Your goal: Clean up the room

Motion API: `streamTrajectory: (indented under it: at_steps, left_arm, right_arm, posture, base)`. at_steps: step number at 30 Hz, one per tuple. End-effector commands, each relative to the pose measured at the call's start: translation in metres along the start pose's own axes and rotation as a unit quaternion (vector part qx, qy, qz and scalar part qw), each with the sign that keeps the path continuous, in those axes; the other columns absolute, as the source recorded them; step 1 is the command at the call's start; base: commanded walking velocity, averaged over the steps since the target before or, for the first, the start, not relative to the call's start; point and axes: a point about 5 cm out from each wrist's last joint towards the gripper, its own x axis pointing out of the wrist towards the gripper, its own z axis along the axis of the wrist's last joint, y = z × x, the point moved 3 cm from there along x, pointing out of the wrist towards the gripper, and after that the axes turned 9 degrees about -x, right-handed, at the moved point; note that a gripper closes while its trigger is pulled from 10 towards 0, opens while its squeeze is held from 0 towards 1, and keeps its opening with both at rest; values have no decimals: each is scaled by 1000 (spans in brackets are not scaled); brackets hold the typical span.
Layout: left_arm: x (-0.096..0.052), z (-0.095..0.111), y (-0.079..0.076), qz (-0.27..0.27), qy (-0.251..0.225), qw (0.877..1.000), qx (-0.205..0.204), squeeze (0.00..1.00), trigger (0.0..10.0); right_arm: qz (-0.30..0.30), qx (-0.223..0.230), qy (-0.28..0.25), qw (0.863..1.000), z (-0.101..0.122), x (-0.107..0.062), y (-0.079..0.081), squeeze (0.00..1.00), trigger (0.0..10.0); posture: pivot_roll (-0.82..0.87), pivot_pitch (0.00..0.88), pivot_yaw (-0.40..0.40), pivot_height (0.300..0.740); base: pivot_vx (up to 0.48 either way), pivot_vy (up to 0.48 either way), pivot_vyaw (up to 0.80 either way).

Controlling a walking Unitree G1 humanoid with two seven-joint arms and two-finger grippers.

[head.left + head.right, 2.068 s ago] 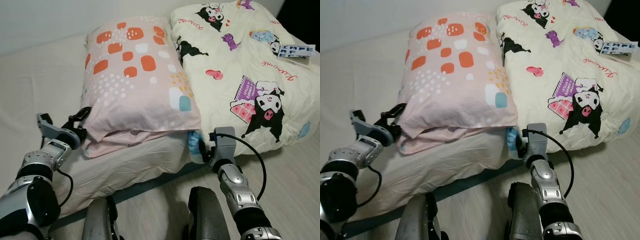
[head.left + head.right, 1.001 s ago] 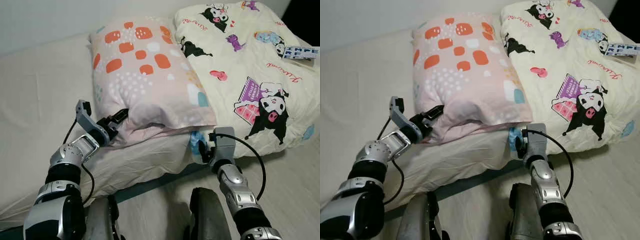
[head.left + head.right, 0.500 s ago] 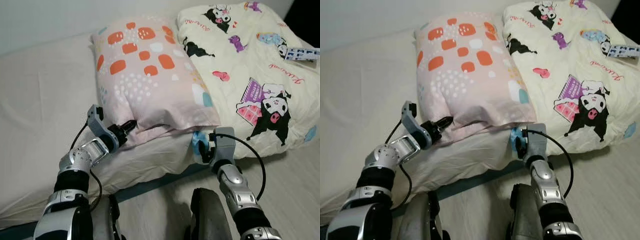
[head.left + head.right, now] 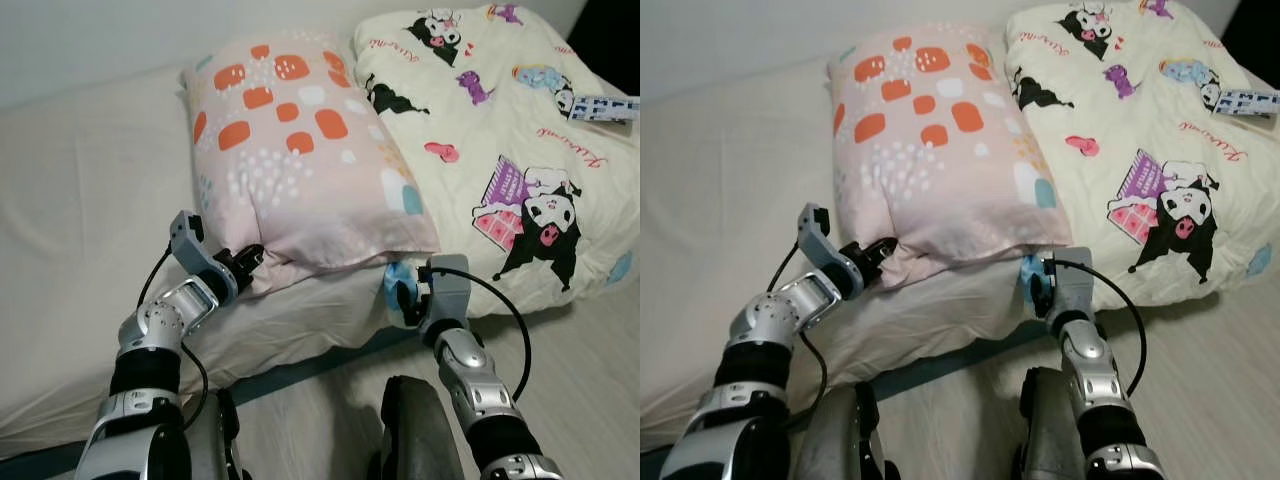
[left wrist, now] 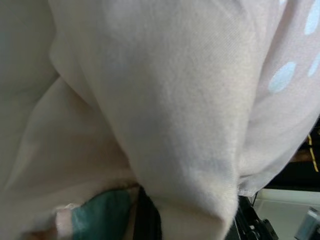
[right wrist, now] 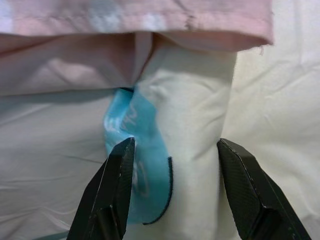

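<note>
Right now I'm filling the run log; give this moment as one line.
left gripper: at pink pillow near corner | right gripper: open, facing blue print on quilt | quilt: beside pillow

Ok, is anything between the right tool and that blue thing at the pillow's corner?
Nothing visible. The right tool is open, its fingers straddling the blue patch, which is printed on the cream quilt. The pillow's hem overhangs the patch's far end only.
</note>
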Motion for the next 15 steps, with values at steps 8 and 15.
streamTrajectory:
  at_steps: [8, 15]
  left_arm:
    - [-75, 1, 9, -90, 222, 946, 219, 0, 0]
    - [-102, 10, 35, -32, 279, 916, 286, 0, 0]
  right_arm:
    - [14, 57, -31, 998, 25, 9, 1, 0, 10000]
    - [8, 69, -43, 997, 36, 13, -2, 0, 10000]
  posture:
    - [43, 254, 16, 552]
    - [46, 250, 12, 552]
  base:
    - [0, 0, 0]
    - [0, 0, 0]
